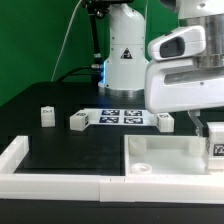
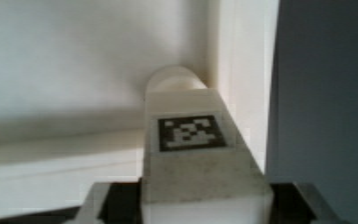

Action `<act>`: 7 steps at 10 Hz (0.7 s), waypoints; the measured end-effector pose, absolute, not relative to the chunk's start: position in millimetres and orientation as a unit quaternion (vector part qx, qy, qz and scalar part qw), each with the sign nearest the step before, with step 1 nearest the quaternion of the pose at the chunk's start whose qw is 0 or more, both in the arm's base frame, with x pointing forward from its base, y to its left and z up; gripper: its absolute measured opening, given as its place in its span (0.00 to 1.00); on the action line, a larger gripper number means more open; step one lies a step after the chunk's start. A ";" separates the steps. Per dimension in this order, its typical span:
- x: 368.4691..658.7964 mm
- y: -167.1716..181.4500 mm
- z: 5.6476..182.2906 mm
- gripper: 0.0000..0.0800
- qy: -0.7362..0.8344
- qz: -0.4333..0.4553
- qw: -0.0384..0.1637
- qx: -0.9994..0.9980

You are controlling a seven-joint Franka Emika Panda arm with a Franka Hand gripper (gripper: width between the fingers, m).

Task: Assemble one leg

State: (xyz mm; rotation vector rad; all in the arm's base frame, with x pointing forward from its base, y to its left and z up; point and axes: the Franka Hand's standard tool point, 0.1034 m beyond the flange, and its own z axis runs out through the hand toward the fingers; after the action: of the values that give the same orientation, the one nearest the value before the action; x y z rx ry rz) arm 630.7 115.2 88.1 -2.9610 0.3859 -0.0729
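Gripper (image 2: 194, 206) pinching leg (image 2: 194, 120), tag facing wrist camera. Leg standing in inner corner of tabletop (image 1: 160, 156), near worktop (image 1: 70, 150) edge on exterior view's right. Step in hand: seating leg. Next move likely screwing leg into corner.

A black table (image 1: 70, 150) is taking up most of the exterior view, and its matte top is catching a soft, even light from above. A low white rail (image 1: 60, 182) is running along the near edge and turning back at the exterior view's left. The marker board (image 1: 122, 116) is lying flat near the middle of the table. Behind it, a green backdrop (image 1: 30, 40) is closing off the room, with a thin white cable (image 1: 68, 45) hanging down in front of it. A green surface (image 1: 212, 60) is showing at the exterior view's left.
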 end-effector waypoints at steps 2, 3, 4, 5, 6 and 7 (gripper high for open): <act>631.3 111.1 87.3 0.38 0.250 -0.021 0.088 -0.964; 630.5 110.4 87.2 0.38 0.320 -0.015 0.092 -0.943; 629.9 109.7 87.0 0.38 0.386 -0.007 0.097 -0.917; 629.6 109.2 86.7 0.38 0.426 0.000 0.102 -0.899; 628.9 110.1 86.3 0.38 0.497 0.009 0.103 -0.862; 628.8 110.2 86.2 0.38 0.554 0.016 0.103 -0.826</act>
State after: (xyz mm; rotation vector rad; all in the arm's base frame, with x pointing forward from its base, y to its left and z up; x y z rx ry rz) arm 628.8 110.2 86.2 -2.4373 1.6367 0.0483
